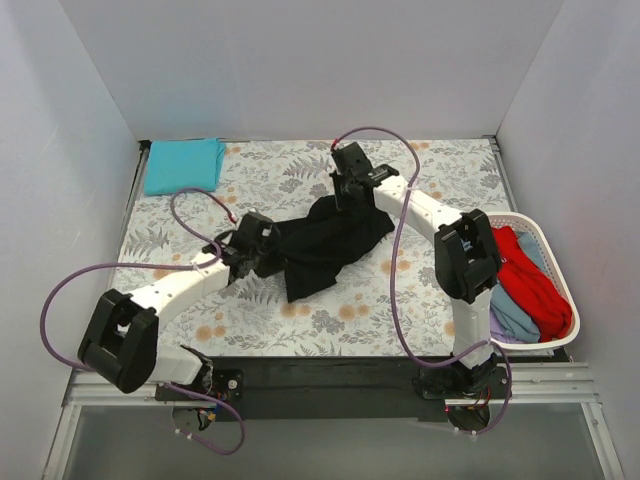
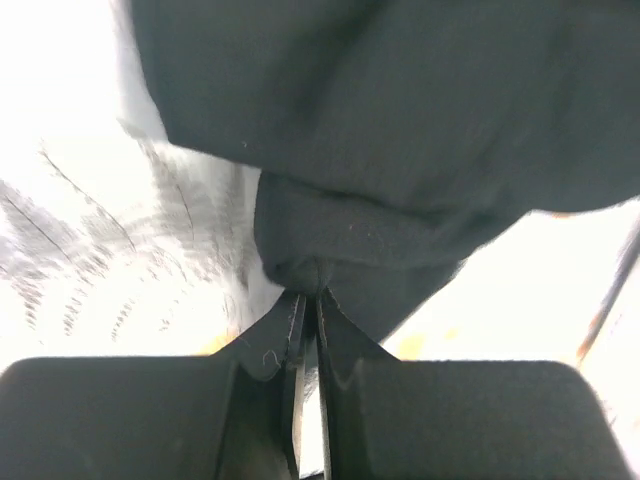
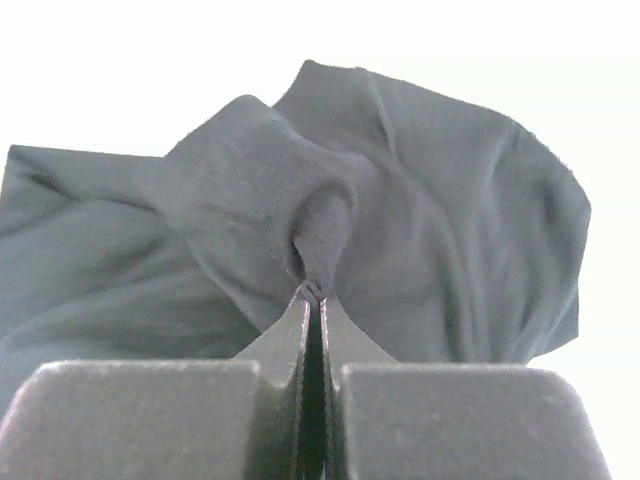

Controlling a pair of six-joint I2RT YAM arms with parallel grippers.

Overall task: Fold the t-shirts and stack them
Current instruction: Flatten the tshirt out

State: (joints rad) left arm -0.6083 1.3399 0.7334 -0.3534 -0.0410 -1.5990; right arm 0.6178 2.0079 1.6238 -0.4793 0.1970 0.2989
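Observation:
The black t-shirt (image 1: 325, 245) hangs bunched between my two grippers above the middle of the table. My left gripper (image 1: 262, 240) is shut on its left edge; the left wrist view shows the fingertips pinching a fold of black cloth (image 2: 330, 250). My right gripper (image 1: 345, 195) is shut on its far upper edge; the right wrist view shows the cloth (image 3: 380, 240) pinched at the tips. A folded teal t-shirt (image 1: 183, 165) lies at the far left corner. A red t-shirt (image 1: 528, 280) and a light-blue one (image 1: 512, 318) lie in the basket.
The white laundry basket (image 1: 560, 345) stands at the right edge of the table. The floral table covering (image 1: 300, 320) spans the work area. Purple cables (image 1: 400, 250) loop over both arms. White walls close in the sides and back.

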